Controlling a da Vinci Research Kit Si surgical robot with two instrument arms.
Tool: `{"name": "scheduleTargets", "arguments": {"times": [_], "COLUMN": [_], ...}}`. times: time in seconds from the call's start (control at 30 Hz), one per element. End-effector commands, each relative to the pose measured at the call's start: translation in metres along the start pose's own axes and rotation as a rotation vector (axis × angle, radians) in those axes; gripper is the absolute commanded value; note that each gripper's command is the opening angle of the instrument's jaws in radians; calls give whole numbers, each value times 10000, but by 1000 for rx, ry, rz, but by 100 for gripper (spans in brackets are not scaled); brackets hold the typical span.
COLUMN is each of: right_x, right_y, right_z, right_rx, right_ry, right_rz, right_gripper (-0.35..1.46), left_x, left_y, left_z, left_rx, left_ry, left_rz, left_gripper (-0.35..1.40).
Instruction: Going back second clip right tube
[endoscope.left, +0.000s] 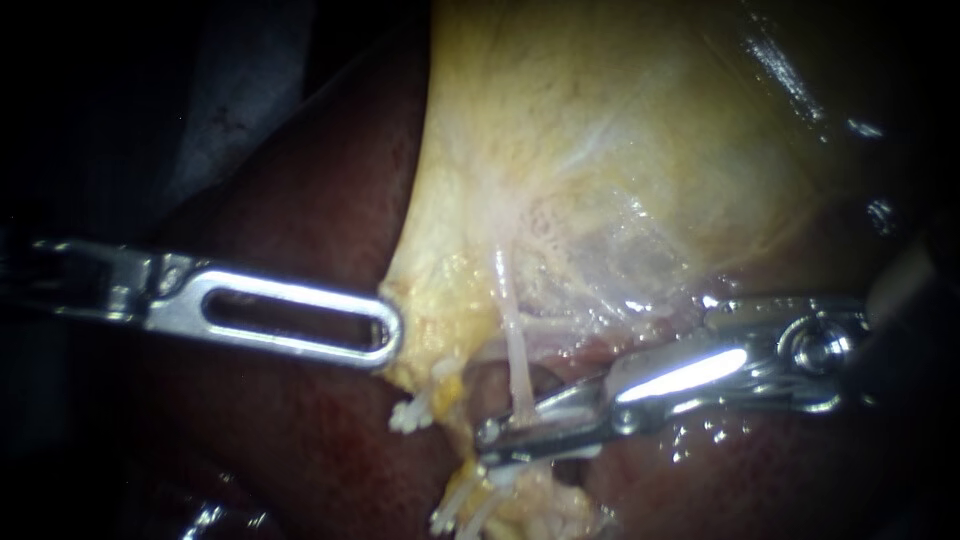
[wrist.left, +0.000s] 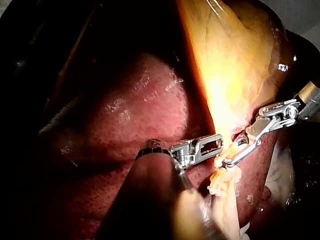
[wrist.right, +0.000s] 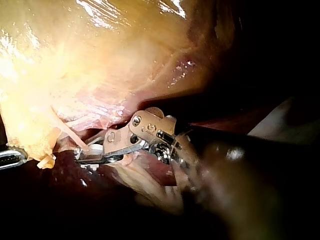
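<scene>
Endoscope view: the left instrument (endoscope.left: 385, 335) comes in level from the left. Its hand, a slotted pair of jaws, is clenched on the pulled-out lower corner of the yellow gallbladder (endoscope.left: 600, 150), with dark red liver (endoscope.left: 300, 430) behind and below. A pale tube (endoscope.left: 512, 340) runs down from the gallbladder to the right instrument (endoscope.left: 510, 425), whose hand is released, a gap showing between its two thin jaws where the tube's lower end meets them. Whether a clip sits there cannot be told.

Left wrist view: the left instrument (wrist.left: 219, 142) grips the gallbladder (wrist.left: 225, 65) edge over the liver (wrist.left: 135, 115), and the right instrument (wrist.left: 230, 159) reaches in just ahead of it.

Right wrist view: the right instrument (wrist.right: 85, 154) has its jaws parted at the foot of the tube (wrist.right: 65, 127), below the gallbladder (wrist.right: 75, 65).
</scene>
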Motion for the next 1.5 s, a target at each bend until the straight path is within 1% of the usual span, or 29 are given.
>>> {"name": "scheduleTargets", "arguments": {"times": [0.03, 0.5, 0.6, 0.63, 0.73, 0.77, 0.87, 0.97, 1.07, 1.2, 1.37, 1.5], "right_x": [0, -1, -3, -3, -3, -3, -2, -1, 0, 1, 3, 6], "right_y": [0, 0, 1, 1, 1, 1, 0, 0, 1, 1, 1, 0], "right_z": [0, 0, 0, 1, 0, 0, 1, 2, 2, 2, 0, -6], "right_rx": [0, 0, 0, -1, -5, -7, -14, -11, -14, -17, -20, -33], "right_ry": [0, 0, -1, 1, 5, 7, 13, 16, 22, 24, 26, 39], "right_rz": [0, -1, -2, 3, -20, -26, -84, -132, -173, -207, -230, -262], "right_gripper": [-35, -34, -21, -15, 6, 9, 27, 35, 42, 44, 46, 47], "left_x": [0, 1, 1, 1, 1, 1, 1, 1, 2, 2, 2, 2], "left_y": [0, -1, -2, -2, -2, -2, -2, -2, -2, -2, -2, -2], "left_z": [0, 1, 1, 1, 1, 1, 1, 1, 1, 2, 2, 2], "left_rx": [-1, -1, -1, -1, -2, -2, -2, -2, -2, -2, -2, -2], "left_ry": [0, -1, -1, -1, -1, -1, -1, -1, -1, -1, -2, -2], "left_rz": [0, 0, 0, 0, 0, 0, 0, 0, 0, 0, 0, 0], "left_gripper": [-35, -35, -35, -35, -35, -35, -35, -35, -35, -35, -35, -35]}}
